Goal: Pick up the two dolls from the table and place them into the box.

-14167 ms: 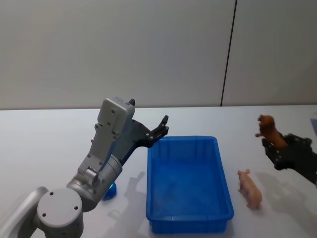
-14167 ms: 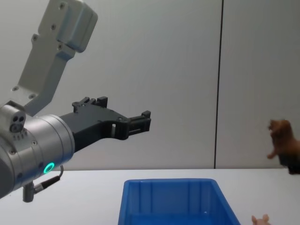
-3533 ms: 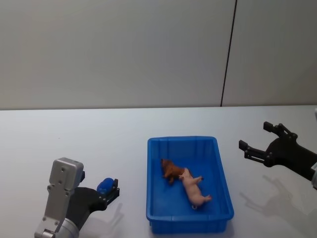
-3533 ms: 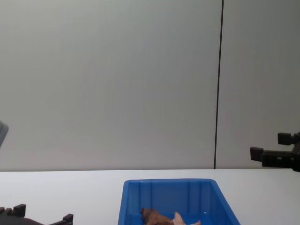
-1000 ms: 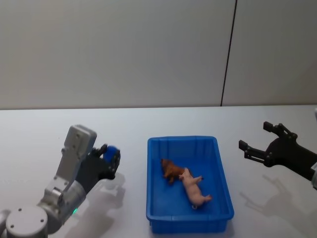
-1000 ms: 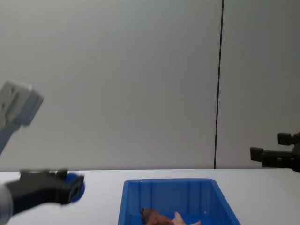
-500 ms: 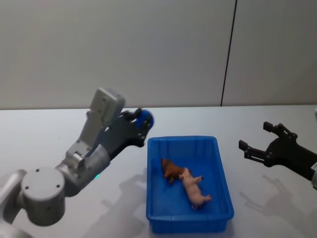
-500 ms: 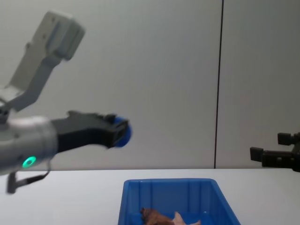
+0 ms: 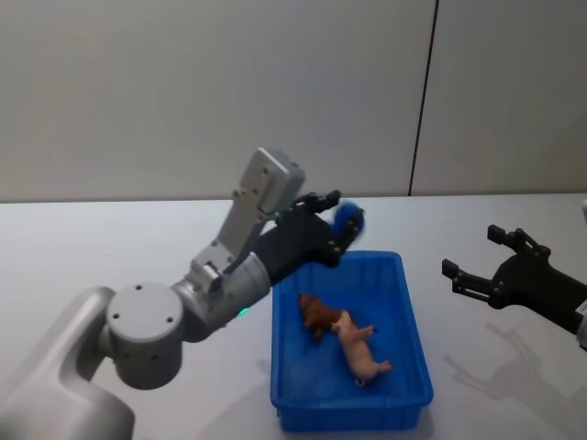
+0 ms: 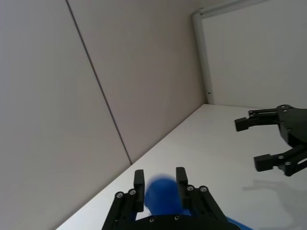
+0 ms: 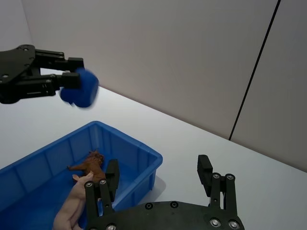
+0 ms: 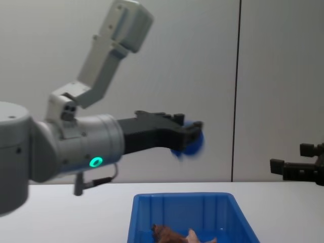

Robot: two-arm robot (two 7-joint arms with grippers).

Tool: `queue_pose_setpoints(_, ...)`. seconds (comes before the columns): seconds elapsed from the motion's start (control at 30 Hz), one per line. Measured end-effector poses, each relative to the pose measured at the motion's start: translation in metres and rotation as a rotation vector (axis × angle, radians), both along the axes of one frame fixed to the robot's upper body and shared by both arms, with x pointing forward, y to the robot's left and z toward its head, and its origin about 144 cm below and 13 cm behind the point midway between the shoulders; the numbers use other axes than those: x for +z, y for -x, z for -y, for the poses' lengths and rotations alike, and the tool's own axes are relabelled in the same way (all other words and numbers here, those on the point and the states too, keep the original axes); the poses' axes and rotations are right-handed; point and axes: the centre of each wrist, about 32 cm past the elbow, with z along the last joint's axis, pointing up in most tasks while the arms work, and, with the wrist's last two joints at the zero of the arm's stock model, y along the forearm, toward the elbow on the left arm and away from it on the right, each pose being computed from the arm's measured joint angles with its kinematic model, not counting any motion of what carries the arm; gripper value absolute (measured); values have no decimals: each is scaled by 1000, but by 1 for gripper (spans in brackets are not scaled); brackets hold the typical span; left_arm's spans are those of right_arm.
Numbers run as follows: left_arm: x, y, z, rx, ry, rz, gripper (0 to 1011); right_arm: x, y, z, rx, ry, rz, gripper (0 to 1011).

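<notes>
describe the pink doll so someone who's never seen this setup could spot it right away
Find the bright blue box in the middle of the white table. Two small toys lie touching inside it; the pink doll is the one nearer the robot. It is pale pink and smooth, while its neighbour, the reddish-brown doll, is darker and lies farther back.

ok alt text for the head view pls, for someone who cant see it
The left end effector, shut on a blue object, is raised over the far end of the blue box, where a reddish-brown doll and a pink doll lie touching. The right end effector hangs open over the white table.
</notes>
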Motion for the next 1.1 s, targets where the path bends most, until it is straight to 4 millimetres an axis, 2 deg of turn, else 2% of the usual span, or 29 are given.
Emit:
queue_pose_setpoints(0.1, -2, -4, 8, -29, 3, -13, 436, 0, 0, 0, 0, 0, 0, 1001)
queue_pose_setpoints(0.2, -6, -6, 16, -53, 4, -32, 581, 0, 0, 0, 0, 0, 0, 1001)
queue_pose_setpoints(0.3, -9, -7, 20, -63, 4, -43, 644, 0, 0, 0, 0, 0, 0, 1001)
queue_pose_setpoints(0.33, -11, -8, 22, -67, 4, -50, 703, 0, 0, 0, 0, 0, 0, 1001)
queue_pose_setpoints(0.43, -13, -9, 25, -71, 3, -58, 757, 0, 0, 0, 0, 0, 0, 1001)
queue_pose_setpoints(0.63, -16, -9, 28, -73, -1, -65, 954, 0, 0, 0, 0, 0, 0, 1001)
queue_pose_setpoints(0.73, -16, -8, 29, -62, -2, -54, 1001, 0, 0, 0, 0, 0, 0, 1001)
queue_pose_setpoints(1.1, -9, 1, 15, 25, -2, 52, 1003, 0, 0, 0, 0, 0, 0, 1001)
